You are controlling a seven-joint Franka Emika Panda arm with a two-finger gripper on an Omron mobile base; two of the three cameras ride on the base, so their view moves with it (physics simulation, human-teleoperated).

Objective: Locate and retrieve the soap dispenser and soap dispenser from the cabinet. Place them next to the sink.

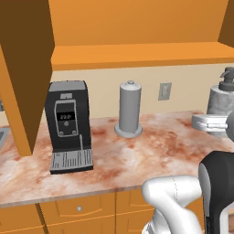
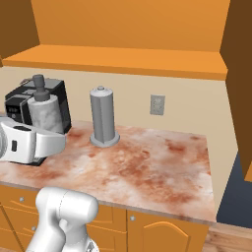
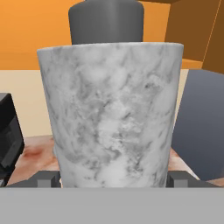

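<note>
I have the mottled grey soap dispenser clamped between the gripper fingers, lifted above the table, out of the cabinet and not yet beside the sink. By my judgement, roughly a quarter is done: this bottle needs setting down, and the black one remains to fetch.

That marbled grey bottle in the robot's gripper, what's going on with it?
The arm's gripper is shut on the mottled grey soap dispenser, with a fingertip on each side of its body, and holds it upright above the marble counter. The coffee machine and a plain grey cylinder stand on that counter. The orange cabinet shelf runs above.
</note>
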